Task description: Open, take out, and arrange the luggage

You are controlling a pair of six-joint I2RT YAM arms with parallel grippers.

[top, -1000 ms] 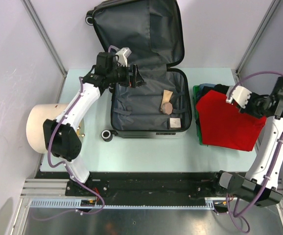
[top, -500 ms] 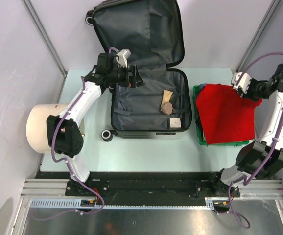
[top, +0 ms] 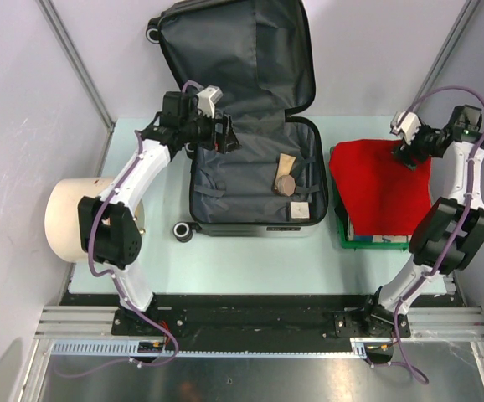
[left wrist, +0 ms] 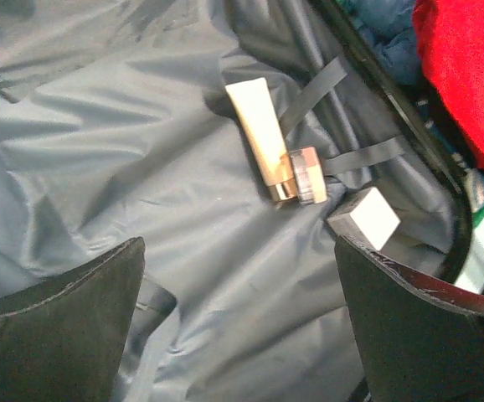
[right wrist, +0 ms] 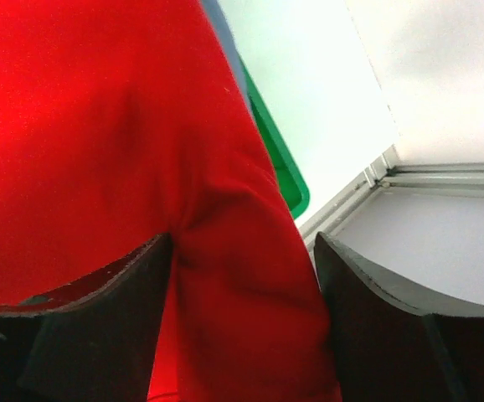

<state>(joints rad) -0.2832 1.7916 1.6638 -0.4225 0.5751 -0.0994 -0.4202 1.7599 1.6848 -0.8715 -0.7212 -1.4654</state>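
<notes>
The luggage (top: 254, 197) lies open on the table, its lid (top: 238, 50) leaning up at the back and its dark grey lining (left wrist: 141, 151) showing. In it lie a beige tube (left wrist: 259, 142), a small round jar (left wrist: 306, 174) and a white box (left wrist: 374, 216). My left gripper (top: 225, 134) hovers open over the lining's left rear part (left wrist: 238, 251), holding nothing. At the right, my right gripper (top: 409, 155) stands at the far edge of a red cloth (top: 380, 188). Its jaws are apart, with a fold of that cloth (right wrist: 100, 126) between the fingers (right wrist: 244, 243).
The red cloth drapes over a green bin (top: 342, 234) right of the luggage, its rim (right wrist: 280, 159) near the table edge. Blue fabric (left wrist: 384, 25) shows under the cloth. A beige cylinder (top: 70, 219) lies at the table's left edge.
My right arm swung toward the back wall and laid the red cloth flat over the bin, and its jaws went from shut to apart. The left arm barely moved.
</notes>
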